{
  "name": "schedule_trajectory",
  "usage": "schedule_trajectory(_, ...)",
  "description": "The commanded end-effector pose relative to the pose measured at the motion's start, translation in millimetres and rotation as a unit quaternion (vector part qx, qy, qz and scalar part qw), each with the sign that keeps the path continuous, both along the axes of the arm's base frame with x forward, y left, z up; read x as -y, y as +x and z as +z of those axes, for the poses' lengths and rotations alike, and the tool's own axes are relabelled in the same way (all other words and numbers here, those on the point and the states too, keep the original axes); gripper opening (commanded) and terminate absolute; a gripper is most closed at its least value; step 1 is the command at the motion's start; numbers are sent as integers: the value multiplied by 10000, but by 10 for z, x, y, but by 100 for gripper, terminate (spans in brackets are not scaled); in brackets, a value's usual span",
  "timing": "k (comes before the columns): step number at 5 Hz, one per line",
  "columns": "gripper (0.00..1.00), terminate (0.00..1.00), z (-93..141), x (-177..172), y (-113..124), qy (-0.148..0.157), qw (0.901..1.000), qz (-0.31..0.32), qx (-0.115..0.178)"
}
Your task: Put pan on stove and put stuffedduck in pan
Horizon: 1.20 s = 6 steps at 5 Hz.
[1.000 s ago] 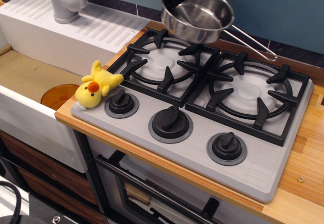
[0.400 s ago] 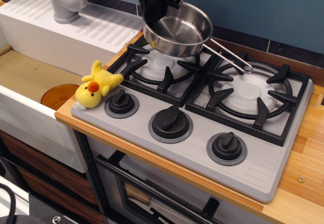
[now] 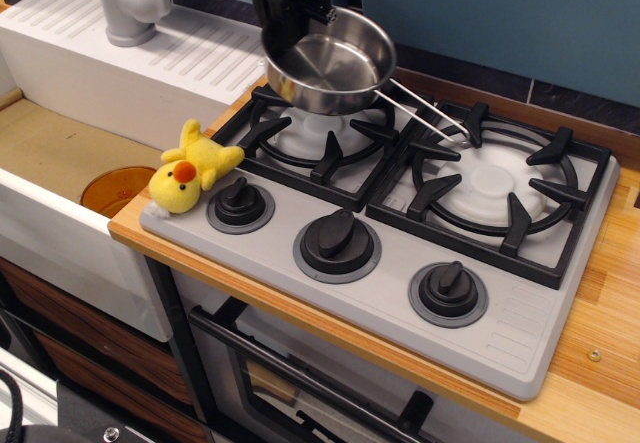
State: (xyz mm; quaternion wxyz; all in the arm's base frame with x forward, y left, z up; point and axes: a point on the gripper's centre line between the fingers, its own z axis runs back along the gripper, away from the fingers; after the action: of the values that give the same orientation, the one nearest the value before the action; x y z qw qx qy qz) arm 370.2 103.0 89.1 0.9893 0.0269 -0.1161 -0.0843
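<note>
- The pan is a small round saucepan of shiny steel with a thin looped wire handle; the handle extends from the bowl toward the right burner of the stove.
- The pan sits over the rear of the stove's left burner grate; contact with the grate cannot be confirmed.
- The gripper is black and is clamped on the pan's rim at the side away from the handle.
- The stuffedduck is bright yellow plush with an orange-red beak. It lies at the stove's front left corner, just beside the leftmost knob, partly on the stove plate and partly on the counter edge.
- The stove is light grey with two black grates and three black knobs on grey rings.
- The top of the gripper is cut off by the upper frame edge, and its fingertips are hard to separate from the pan rim.
- The stove rests on a wooden counter. Left of the stove is a white sink with an orange disc in its basin and a grey tap behind it.
- Behind the stove is a blue wall with a dark tile strip. Below the stove, an oven door with a dark handle is partly visible.
</note>
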Motion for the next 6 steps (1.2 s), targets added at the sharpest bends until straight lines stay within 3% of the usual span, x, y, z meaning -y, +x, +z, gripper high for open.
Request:
schedule_trajectory(1, 0, 0, 130, -103, 132, 25, 9998, -92, 147)
schedule_trajectory(2, 0, 0, 99, -136, 136, -3, 9996, -217, 196)
schedule_trajectory(3, 100, 0, 100, -111, 128, 25, 9995, -259, 201)
schedule_trajectory(6, 100, 0, 384, 11, 53, 129, 9996, -232, 7)
